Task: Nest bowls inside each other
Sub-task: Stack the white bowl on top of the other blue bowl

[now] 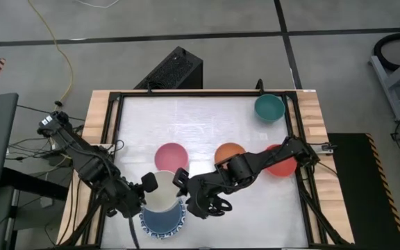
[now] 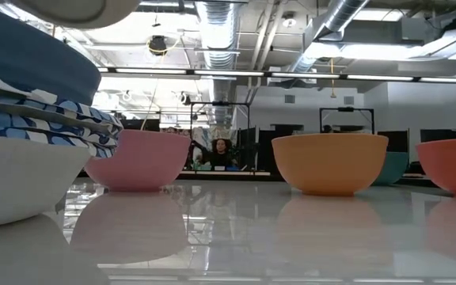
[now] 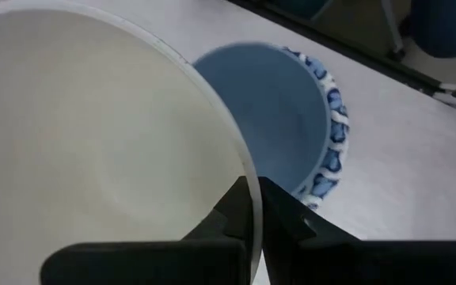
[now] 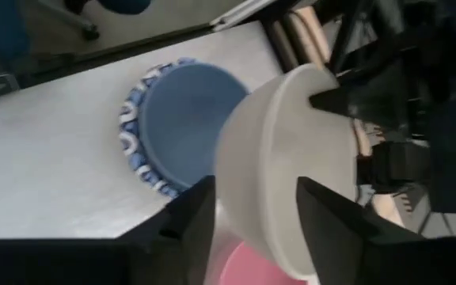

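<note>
My left hand (image 3: pixel 252 207) is clamped on the rim of the cream bowl (image 1: pixel 161 196), holding it over the stack (image 1: pixel 164 222) of blue and patterned bowls at the counter's (image 1: pixel 207 121) front edge. My right hand (image 4: pixel 252 210) has its fingers apart beside the cream bowl.

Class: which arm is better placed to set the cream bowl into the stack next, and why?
Left. The left gripper has its jaws pinched on the cream bowl rim, above the blue bowl atop the stack. The right gripper stands beside it, jaws open, gripping nothing.
</note>
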Controlling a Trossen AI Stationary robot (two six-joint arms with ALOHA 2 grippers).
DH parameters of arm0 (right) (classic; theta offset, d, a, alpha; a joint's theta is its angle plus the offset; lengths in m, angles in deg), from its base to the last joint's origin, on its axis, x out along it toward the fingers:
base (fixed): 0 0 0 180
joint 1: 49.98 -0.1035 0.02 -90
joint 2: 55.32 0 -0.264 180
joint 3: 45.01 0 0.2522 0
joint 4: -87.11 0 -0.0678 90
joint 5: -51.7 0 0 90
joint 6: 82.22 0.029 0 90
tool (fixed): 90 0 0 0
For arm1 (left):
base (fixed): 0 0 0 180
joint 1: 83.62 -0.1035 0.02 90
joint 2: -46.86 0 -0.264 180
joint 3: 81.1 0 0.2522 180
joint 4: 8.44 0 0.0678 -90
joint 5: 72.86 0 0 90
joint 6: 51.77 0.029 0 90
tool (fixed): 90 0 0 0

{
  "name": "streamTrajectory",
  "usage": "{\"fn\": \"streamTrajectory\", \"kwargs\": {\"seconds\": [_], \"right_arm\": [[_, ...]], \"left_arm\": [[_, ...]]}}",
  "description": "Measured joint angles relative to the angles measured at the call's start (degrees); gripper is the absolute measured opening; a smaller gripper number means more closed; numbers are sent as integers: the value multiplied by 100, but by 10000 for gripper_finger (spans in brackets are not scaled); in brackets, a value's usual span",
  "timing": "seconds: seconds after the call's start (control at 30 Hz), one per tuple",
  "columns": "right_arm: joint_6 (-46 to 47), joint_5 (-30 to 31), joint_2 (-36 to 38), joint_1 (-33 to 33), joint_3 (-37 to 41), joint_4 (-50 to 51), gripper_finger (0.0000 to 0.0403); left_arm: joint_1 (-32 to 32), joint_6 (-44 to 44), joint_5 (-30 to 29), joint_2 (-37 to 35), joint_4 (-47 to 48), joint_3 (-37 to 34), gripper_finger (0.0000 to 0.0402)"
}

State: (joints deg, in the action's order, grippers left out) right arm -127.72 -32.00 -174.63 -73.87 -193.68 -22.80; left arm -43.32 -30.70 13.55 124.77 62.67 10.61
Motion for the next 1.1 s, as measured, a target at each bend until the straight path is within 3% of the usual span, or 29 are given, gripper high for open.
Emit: {"fn": "streamTrajectory", "kwargs": {"seconds": [0.17,0.33,0.6,1.1], "right_arm": [[-121,-208,0,116,0,-259,233],[32,-883,0,319,0,-268,231],[206,-1358,0,487,79,-459,226],[219,-1532,-407,598,155,-356,226]], "left_arm": [[-54,127,37,0,176,70,0],[-40,140,34,0,245,70,0],[-40,379,10,0,275,70,0],[-40,620,-25,0,63,65,0]]}}
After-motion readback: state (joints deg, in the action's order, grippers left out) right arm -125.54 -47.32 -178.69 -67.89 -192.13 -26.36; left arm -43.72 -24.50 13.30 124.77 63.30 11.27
